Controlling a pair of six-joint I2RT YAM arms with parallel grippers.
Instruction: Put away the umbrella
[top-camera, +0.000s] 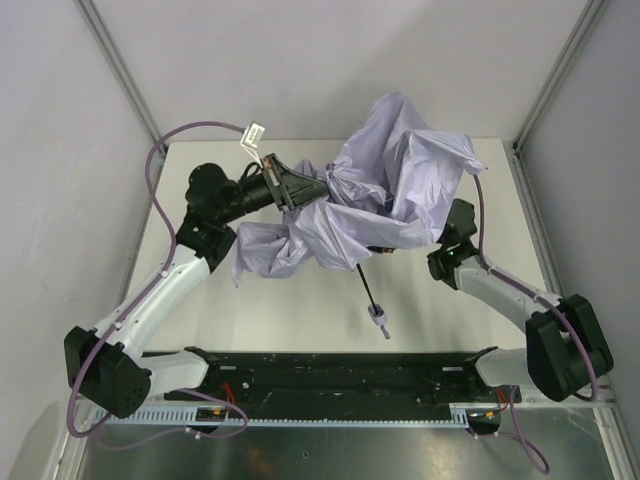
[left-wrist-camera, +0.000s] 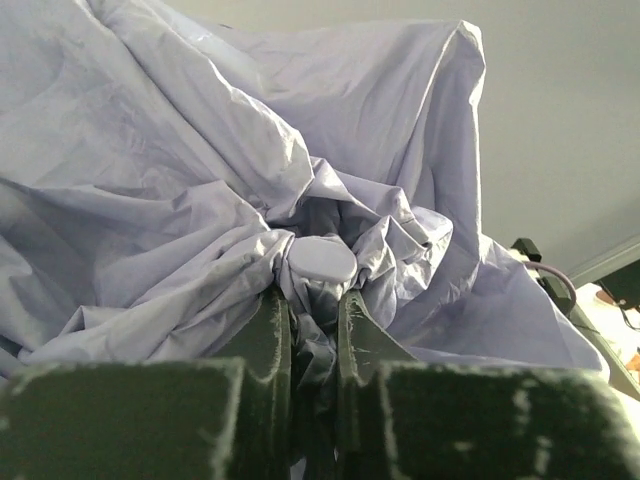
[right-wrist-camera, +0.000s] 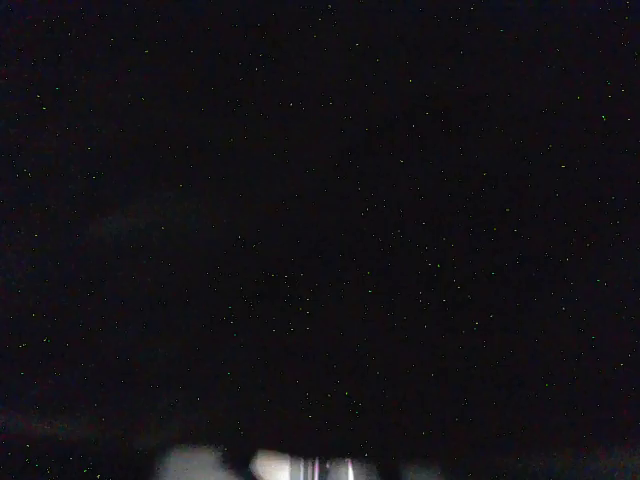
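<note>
**Mira:** On the top external view, the left gripper (top-camera: 297, 190) is pushed into the umbrella (top-camera: 400, 180). The loose canopy spreads ahead of the gripper. The black shaft (top-camera: 367, 283) and the small handle (top-camera: 378, 316) come out beside it, toward the arm bases.

**Jonas:** And the right gripper?

**Mira:** It is buried under the other side of the canopy. Only the right arm (top-camera: 500, 285) shows, so I cannot tell if it holds something.

**Jonas:** What about the left wrist view?

**Mira:** The fingers (left-wrist-camera: 268, 335) are pressed together on a bunch of fabric, just under a round lavender cap (left-wrist-camera: 322, 262). The canopy rises directly in front of them and above.

**Jonas:** The right wrist view is only black, so it tells nothing.

**Mira:** For this step, I think the pinch should sit close to the cap. The cloth should be gathered slowly toward the shaft, so that it does not slip out of the fingers.
</note>
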